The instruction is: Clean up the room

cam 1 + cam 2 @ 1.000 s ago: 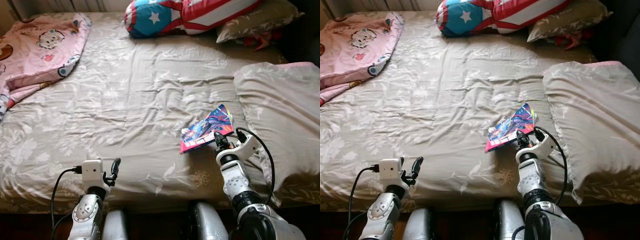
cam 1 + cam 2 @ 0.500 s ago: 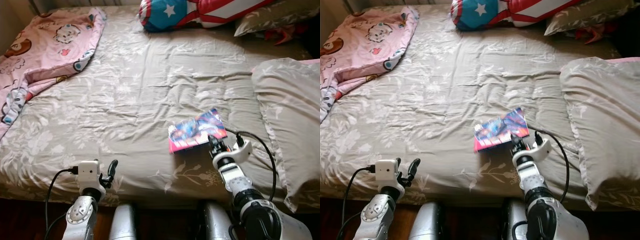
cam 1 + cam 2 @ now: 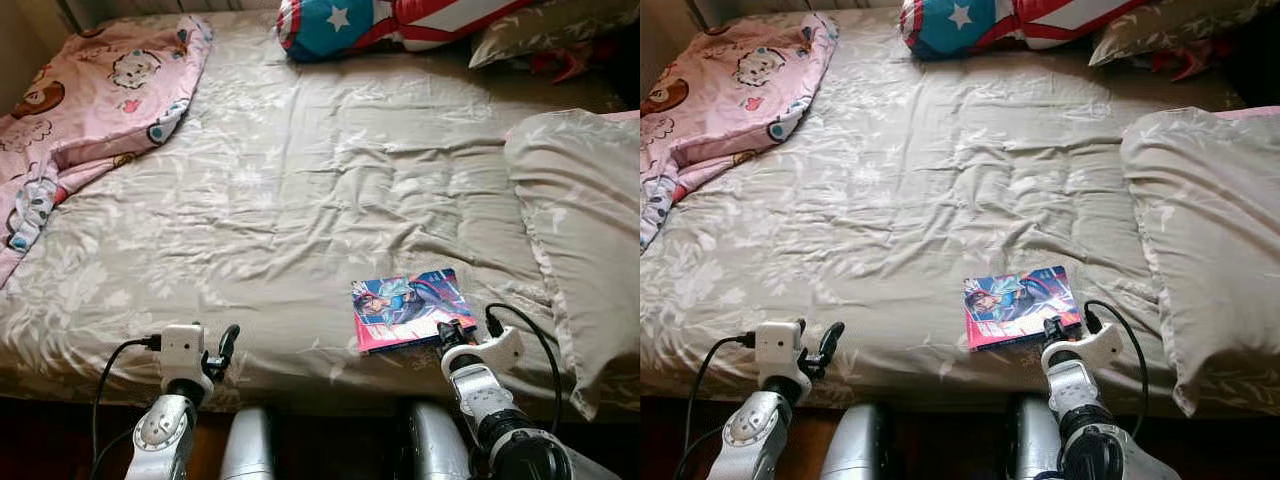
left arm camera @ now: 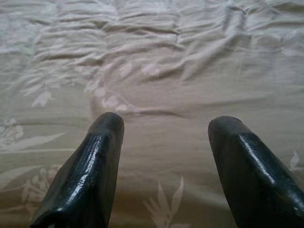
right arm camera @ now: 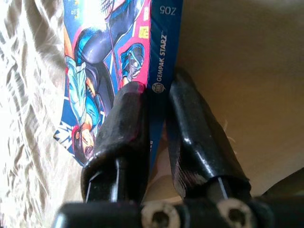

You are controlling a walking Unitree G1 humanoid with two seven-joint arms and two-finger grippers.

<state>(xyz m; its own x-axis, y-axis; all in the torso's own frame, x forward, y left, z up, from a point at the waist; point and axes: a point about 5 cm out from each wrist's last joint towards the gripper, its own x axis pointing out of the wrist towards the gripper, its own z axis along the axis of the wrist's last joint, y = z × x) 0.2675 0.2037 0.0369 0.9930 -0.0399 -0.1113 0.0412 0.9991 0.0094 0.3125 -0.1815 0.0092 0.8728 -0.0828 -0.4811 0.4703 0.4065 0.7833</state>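
Note:
A colourful comic book [image 3: 412, 307] with a blue spine lies near the front edge of the bed [image 3: 300, 200], right of centre. My right gripper [image 3: 447, 335] is shut on its near corner; in the right wrist view its fingers [image 5: 126, 128] pinch the comic book [image 5: 104, 57] along the spine. My left gripper [image 3: 228, 345] hovers open over the front left of the bed, holding nothing, and in the left wrist view its fingers [image 4: 90, 161] frame bare sheet.
A pink cartoon blanket [image 3: 80, 100] is bunched at the far left. A star-and-stripes cushion [image 3: 370, 20] and a pillow lie at the head. A large beige pillow [image 3: 580, 220] lies on the right. A dark floor strip runs under the bed's front edge.
The right gripper has pulled the comic book toward the bed's front edge, and it now lies flatter. The camera tilted down over the second. The left arm stays put.

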